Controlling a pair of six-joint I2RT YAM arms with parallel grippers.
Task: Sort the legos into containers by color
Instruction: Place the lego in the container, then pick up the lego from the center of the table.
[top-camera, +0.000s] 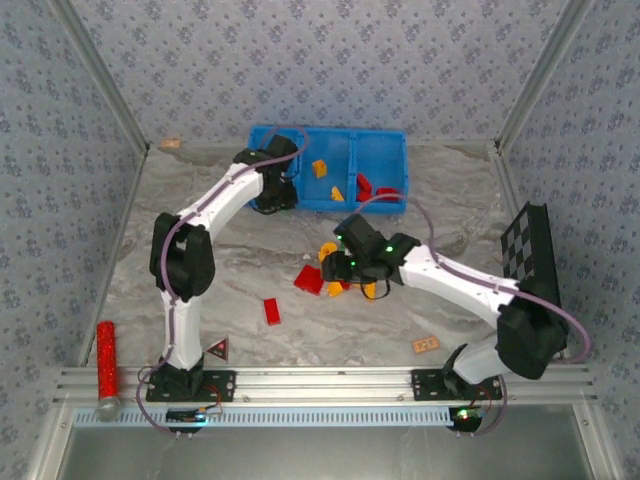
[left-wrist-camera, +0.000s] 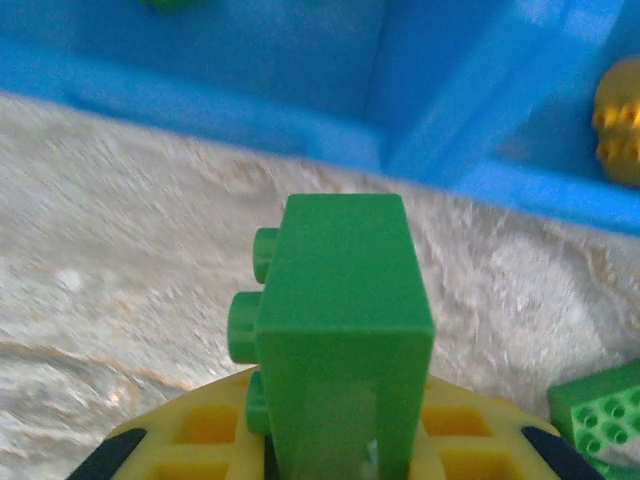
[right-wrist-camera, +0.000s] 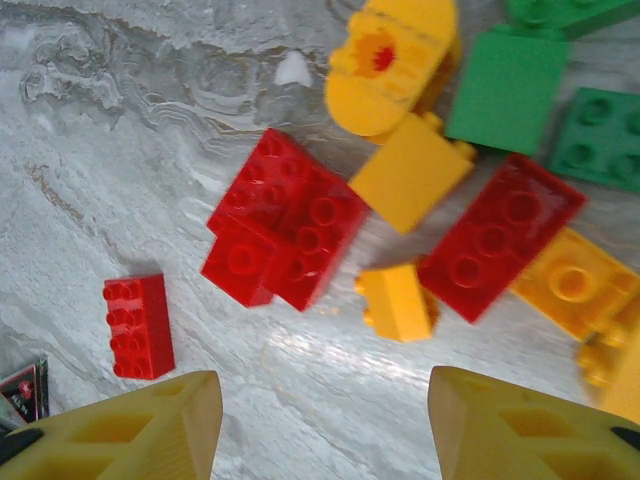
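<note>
Item, my left gripper (left-wrist-camera: 335, 445): jaws closed on one green brick (left-wrist-camera: 340, 320), which stands up out of them with its long axis pointing toward the blue bin (left-wrist-camera: 200, 100), studs facing left. Position: over the table, just short of the bin's near wall, roughly in line with a divider (left-wrist-camera: 440, 120). Left of that divider is a compartment showing a scrap of green at its far edge; right of it is one holding a yellow brick (left-wrist-camera: 620, 120). Judged requirement: carry forward over the wall and bear left of the divider before letting go, since a straight release risks the wall or the yellow side. Item, my right gripper (right-wrist-camera: 325, 420): fingers apart, nothing between them, hanging above the loose pile (top-camera: 335, 270). A cluster of red bricks (right-wrist-camera: 290, 225) lies directly ahead of the gap, long axis running diagonally; a lone red brick (right-wrist-camera: 138, 325) lies well off to the left. Yellow and green pieces are mixed in to the right. Item, bin from above (top-camera: 330, 132): yellow in the middle compartment, red in the right. The right arm is nearer the pile; the left is nearer the bin.
</note>
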